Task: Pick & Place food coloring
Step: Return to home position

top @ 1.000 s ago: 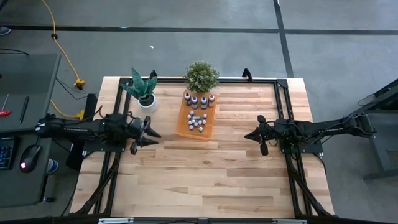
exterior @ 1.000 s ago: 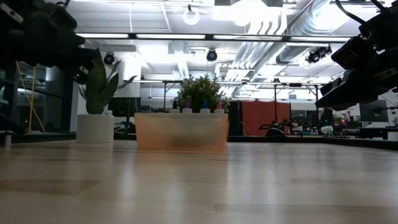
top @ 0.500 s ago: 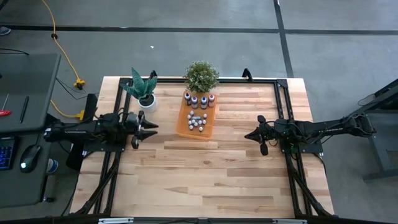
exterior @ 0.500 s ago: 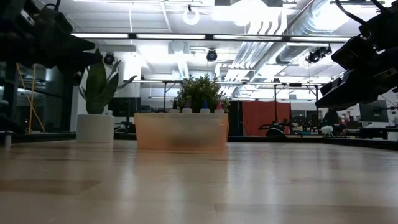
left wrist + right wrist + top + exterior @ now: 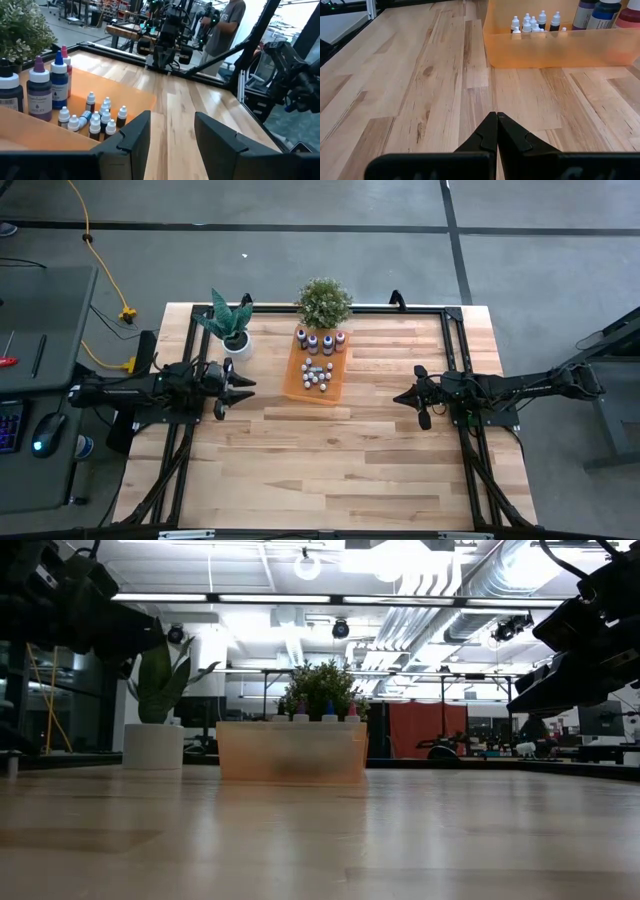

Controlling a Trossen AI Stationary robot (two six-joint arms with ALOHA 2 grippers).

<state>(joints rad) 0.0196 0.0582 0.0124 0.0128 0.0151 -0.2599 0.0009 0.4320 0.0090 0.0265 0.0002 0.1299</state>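
Note:
The food coloring stands in an orange tray (image 5: 300, 388) at the table's far middle. Several tiny white-capped bottles (image 5: 316, 376) cluster at the tray's centre, also in the left wrist view (image 5: 98, 118) and the right wrist view (image 5: 532, 23). A few larger dark bottles (image 5: 320, 340) stand at the tray's far end. My left gripper (image 5: 245, 385) hovers left of the tray, open and empty, its fingers (image 5: 135, 132) pointing at the tray. My right gripper (image 5: 398, 397) is shut and empty right of the tray, above the table (image 5: 496, 116).
A potted snake plant (image 5: 230, 325) and a bushy green plant (image 5: 323, 302) stand at the far edge beside the tray. A black frame (image 5: 455, 340) runs round the table. Bare wood lies on the near half (image 5: 320, 470). A person (image 5: 225, 25) stands beyond the table.
My left gripper has shifted slightly toward the far edge, still pointing at the tray. The bottles and tray have stayed put.

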